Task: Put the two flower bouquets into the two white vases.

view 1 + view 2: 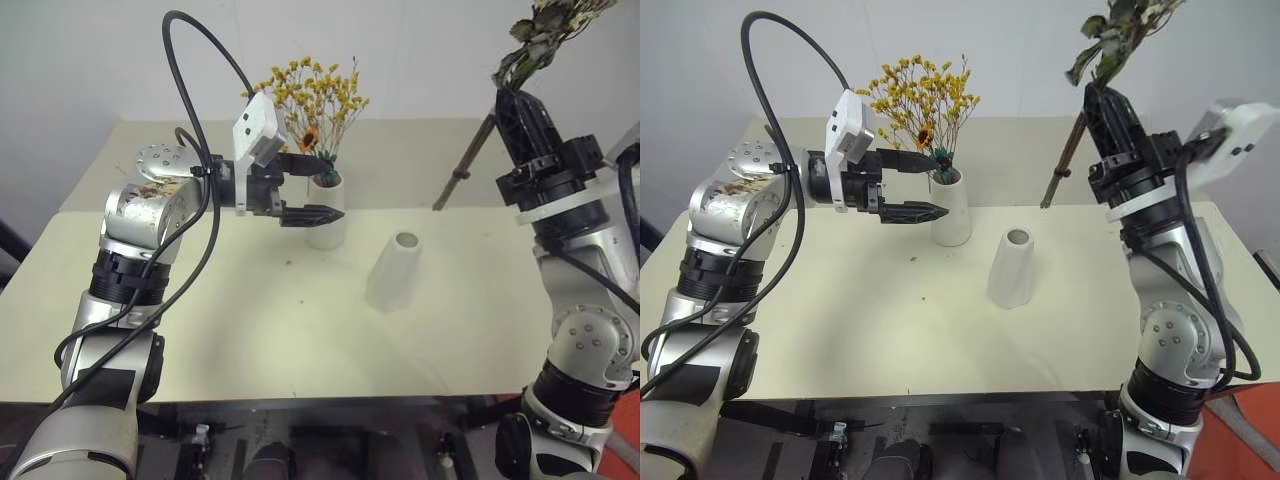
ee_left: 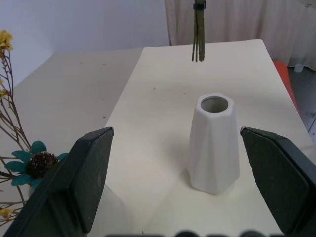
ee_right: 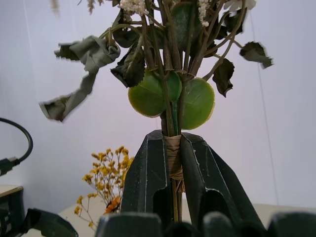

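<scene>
The yellow-orange bouquet (image 1: 312,95) stands in the far white vase (image 1: 328,228). My left gripper (image 1: 322,187) is open beside that vase's mouth, level and pointing right, holding nothing. The second white vase (image 1: 394,271) stands with nothing in it, near mid-table; in the left wrist view this vase (image 2: 213,143) lies ahead between the fingers (image 2: 84,182). My right gripper (image 3: 173,158) is shut on the tied stems of the leafy bouquet (image 3: 170,94), held high at the right (image 1: 520,75). Its stem ends (image 1: 462,165) hang above the table's far right.
The cream table (image 1: 250,330) has its front edge (image 1: 300,400) close to me and a wall behind it. A black cable (image 1: 200,60) loops above my left arm. A red object (image 1: 1252,440) lies on the floor at the right.
</scene>
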### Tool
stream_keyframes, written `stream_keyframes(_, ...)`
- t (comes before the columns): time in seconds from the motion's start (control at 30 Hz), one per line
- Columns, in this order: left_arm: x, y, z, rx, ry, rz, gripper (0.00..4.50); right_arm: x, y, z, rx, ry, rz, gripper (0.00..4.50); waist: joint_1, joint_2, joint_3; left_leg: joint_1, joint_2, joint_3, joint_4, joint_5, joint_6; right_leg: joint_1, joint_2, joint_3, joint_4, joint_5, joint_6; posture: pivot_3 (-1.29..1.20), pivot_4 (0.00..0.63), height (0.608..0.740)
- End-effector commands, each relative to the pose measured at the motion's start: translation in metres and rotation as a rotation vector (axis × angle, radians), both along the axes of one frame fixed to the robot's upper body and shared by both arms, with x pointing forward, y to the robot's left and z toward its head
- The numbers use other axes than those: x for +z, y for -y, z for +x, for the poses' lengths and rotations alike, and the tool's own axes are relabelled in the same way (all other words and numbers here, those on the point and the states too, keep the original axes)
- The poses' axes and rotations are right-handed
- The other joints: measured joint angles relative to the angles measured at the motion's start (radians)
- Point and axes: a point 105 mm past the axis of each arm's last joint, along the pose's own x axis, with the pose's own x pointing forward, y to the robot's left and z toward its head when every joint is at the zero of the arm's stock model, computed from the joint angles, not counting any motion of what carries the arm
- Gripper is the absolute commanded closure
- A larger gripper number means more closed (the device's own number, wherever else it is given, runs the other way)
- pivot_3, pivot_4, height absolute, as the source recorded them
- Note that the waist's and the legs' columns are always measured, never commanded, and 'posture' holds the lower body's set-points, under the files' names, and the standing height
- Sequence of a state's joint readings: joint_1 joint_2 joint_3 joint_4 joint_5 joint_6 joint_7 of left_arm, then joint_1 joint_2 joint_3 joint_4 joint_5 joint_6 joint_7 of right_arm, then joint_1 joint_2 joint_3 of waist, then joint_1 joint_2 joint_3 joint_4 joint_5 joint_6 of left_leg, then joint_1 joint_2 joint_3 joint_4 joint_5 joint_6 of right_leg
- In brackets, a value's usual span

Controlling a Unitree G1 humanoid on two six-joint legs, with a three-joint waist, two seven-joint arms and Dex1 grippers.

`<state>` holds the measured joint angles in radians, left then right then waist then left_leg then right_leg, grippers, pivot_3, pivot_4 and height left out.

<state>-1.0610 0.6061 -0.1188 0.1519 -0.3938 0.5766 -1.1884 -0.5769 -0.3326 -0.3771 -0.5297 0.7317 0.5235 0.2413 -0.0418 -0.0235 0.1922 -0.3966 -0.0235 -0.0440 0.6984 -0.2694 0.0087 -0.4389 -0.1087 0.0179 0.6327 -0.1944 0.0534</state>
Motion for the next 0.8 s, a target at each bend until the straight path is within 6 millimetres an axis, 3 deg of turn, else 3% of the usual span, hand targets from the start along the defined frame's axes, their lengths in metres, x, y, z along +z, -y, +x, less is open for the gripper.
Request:
stream_keyframes(0.03,0.013,-0.004,-0.004,0.006,0.050,-0.020,0.00,0.008,-0.009,-0.017,0.037,0.073,0.005,4.30,0.000,0.000,0.000,0.000,0.000,0.000,0.000,0.000,0.000,0.000,0.000,0.000,0.000,0.000,0.000,0.00,0.150,0.740)
stream_keyframes(0.43,0.015,-0.009,-0.002,0.030,0.061,-0.001,0.00,-0.004,-0.027,-0.021,0.101,0.036,0.017,4.30,0.000,0.000,0.000,0.001,0.000,0.000,0.000,0.000,0.000,0.000,0.000,0.000,0.000,0.000,0.000,0.00,0.150,0.740)
stream_keyframes(0.8,0.017,-0.007,-0.003,0.022,0.068,-0.004,0.00,-0.016,-0.025,-0.012,0.070,0.012,-0.014,4.30,0.000,0.000,0.000,0.001,0.000,0.000,0.000,0.000,0.000,0.000,0.000,0.000,-0.001,0.000,0.000,0.00,0.150,0.740)
